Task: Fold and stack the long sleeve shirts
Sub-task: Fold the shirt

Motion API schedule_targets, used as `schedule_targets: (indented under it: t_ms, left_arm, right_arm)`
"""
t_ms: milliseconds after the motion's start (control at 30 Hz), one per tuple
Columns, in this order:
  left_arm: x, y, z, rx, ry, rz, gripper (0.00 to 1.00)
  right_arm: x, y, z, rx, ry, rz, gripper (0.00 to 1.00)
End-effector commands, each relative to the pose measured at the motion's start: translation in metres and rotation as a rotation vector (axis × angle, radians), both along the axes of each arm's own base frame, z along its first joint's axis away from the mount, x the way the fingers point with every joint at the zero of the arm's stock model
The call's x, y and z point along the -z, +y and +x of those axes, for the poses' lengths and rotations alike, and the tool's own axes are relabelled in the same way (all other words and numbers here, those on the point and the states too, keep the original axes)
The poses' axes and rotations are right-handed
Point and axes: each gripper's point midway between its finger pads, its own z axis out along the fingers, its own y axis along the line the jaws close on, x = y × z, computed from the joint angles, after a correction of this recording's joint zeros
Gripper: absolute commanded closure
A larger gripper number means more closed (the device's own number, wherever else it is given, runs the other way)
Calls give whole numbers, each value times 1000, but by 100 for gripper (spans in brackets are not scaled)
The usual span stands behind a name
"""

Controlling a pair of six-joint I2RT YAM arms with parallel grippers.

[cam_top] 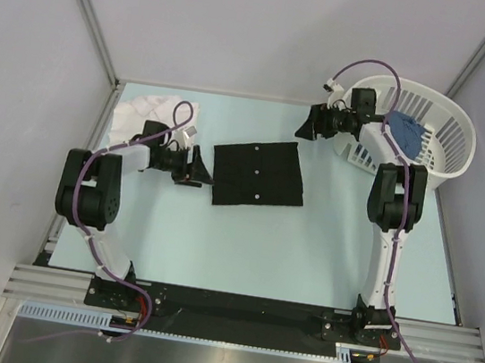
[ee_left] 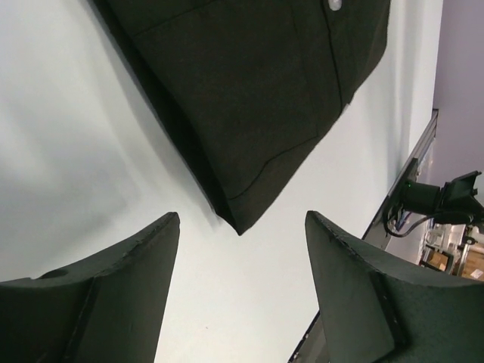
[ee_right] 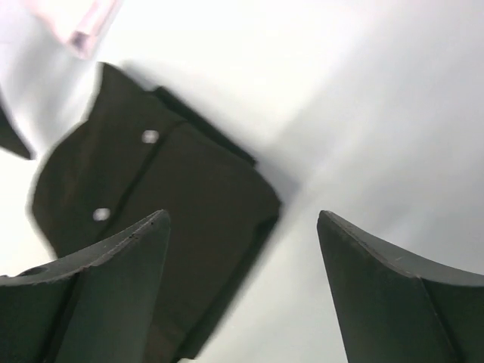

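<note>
- Desk [cam_top: 241,254]: pale and flat, it carries both shirts and a basket.
- Basket [cam_top: 466,132]: white and slatted, at the far right corner; it is not part of the stack.
- Black shirt [cam_top: 258,173]: lies mid-desk as a flat, squared rectangle with its buttons up. Judged folded, so roughly half the job looks done.
- White shirt [cam_top: 153,108]: folded into a rough rectangle at the far left corner, well apart from the black one. It is already folded, but not yet stacked with the black one.
- Left arm [cam_top: 87,191]: jaws released and empty, just beside the black shirt's left edge.
- Right arm [cam_top: 395,198]: jaws released and empty, between basket and black shirt.
</note>
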Motion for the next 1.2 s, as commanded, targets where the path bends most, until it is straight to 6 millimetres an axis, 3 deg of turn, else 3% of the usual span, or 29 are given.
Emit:
schedule_targets:
  t_ms: [0,67,167,300,333,367,400,500,600,767,1033,1133,1167]
  left_arm:
    - [-34,-2,1,42,-116,-32,27]
    - [-28,-2,-6,27,-91,-33,27]
    - [-20,-1,-16,12,-55,-30,26]
    - [-8,2,-34,-5,19,-11,27]
    - [-4,1,-38,-12,48,-17,27]
    - [-2,1,-41,-23,76,-24,28]
    - [1,0,-42,-24,82,-25,29]
    - [13,-3,-44,-19,91,-13,31]
    - [21,-10,-45,-4,116,-20,34]
    - [29,-27,-49,69,121,-28,36]
    - [39,-34,-38,76,152,-40,51]
    - [38,-35,-34,78,139,-35,61]
    - [37,-35,-34,81,134,-31,72]
  right_arm:
    - [-52,36,-30,-153,-3,168,14]
    - [-66,59,-57,-209,7,203,13]
    - [-77,80,-85,-266,-3,204,13]
    - [-72,69,-122,-196,80,180,16]
    - [-65,64,-132,-175,108,179,17]
    - [-42,57,-149,-142,182,179,20]
    - [-52,52,-162,-100,197,191,21]
    - [-30,38,-192,7,254,173,26]
    - [-5,21,-202,112,282,140,30]
    - [34,-6,-198,260,347,78,32]
    - [66,-5,-186,292,390,64,33]
    - [74,2,-190,269,415,75,47]
    - [73,6,-187,253,404,91,61]
